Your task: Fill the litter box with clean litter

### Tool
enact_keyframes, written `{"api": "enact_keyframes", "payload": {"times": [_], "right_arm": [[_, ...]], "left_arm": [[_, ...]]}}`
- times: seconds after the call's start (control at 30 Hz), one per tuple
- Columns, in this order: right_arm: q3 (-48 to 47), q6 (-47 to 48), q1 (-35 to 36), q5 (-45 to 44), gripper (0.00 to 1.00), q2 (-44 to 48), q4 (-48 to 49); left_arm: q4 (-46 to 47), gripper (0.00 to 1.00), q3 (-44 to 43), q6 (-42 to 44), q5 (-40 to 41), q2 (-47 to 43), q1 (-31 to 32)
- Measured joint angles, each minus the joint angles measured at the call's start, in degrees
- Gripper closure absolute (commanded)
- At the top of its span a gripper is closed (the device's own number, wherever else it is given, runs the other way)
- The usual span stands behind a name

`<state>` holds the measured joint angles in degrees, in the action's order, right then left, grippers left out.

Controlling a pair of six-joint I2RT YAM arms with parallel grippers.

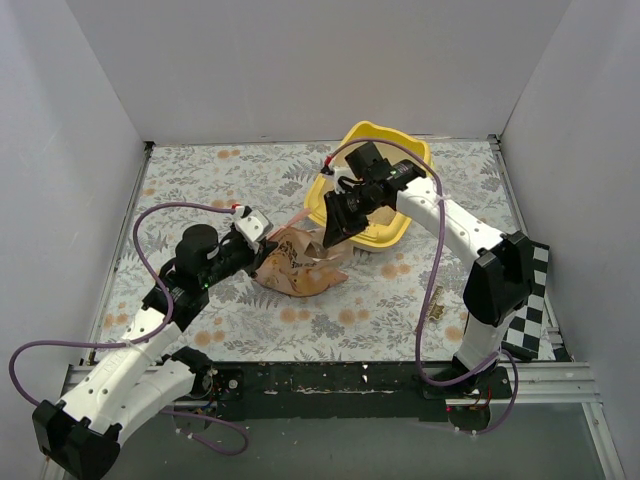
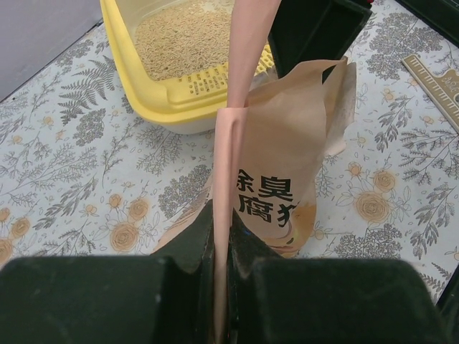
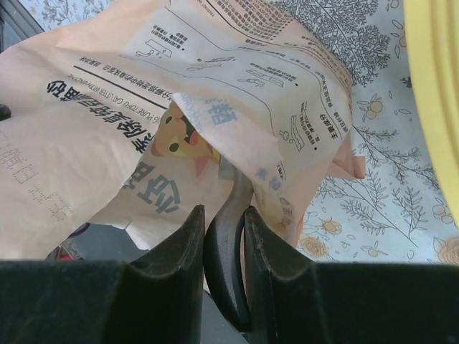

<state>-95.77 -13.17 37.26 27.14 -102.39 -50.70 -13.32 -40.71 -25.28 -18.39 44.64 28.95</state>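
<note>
The left gripper (image 2: 221, 236) is pressed shut on the peach-pink crinkled bag (image 2: 287, 158). The right gripper (image 3: 224, 215) pinches a dark grey scoop handle (image 3: 228, 287). The yellow plastic litter box (image 2: 179, 97), just beside the bag, holds pale beige granular litter (image 2: 186, 36). Step in hand is probably scooping. Next, carry the scoop level over the slotted lip.

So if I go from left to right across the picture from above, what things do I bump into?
left gripper → crinkled peach bag → yellow litter box → checkered board
</note>
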Motion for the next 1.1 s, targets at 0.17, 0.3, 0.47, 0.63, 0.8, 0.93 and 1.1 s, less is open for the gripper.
{"api": "enact_keyframes", "payload": {"times": [0.17,0.3,0.47,0.63,0.8,0.93,1.1], "right_arm": [[5.5,-0.9,-0.3,4.4,0.99,0.0,7.6],[12.2,-3.5,-1.2,9.7,0.99,0.4,17.0],[23.6,-11.1,-1.9,16.5,0.99,1.5,35.5],[34.9,-23.7,-1.8,20.0,0.99,1.6,58.2],[43.4,-37.7,-0.8,20.1,0.99,1.1,79.2],[45.8,-44.6,0.0,20.3,0.99,0.4,88.7],[46.1,-48.6,0.2,21.7,0.99,0.5,94.1]], "left_arm": [[0.1,1.0,0.1,0.2,1.3,0.0,0.7],[0.1,1.0,0.1,0.4,2.0,0.0,0.8],[0.0,1.0,0.1,0.7,3.4,0.0,0.9],[-0.6,1.0,0.0,1.4,5.0,0.0,0.9],[-1.6,1.0,0.0,1.9,6.3,-0.6,0.9],[-2.5,1.0,0.0,1.9,7.5,-2.1,0.9],[-3.5,1.0,0.0,1.9,8.9,-4.2,0.9]]}}
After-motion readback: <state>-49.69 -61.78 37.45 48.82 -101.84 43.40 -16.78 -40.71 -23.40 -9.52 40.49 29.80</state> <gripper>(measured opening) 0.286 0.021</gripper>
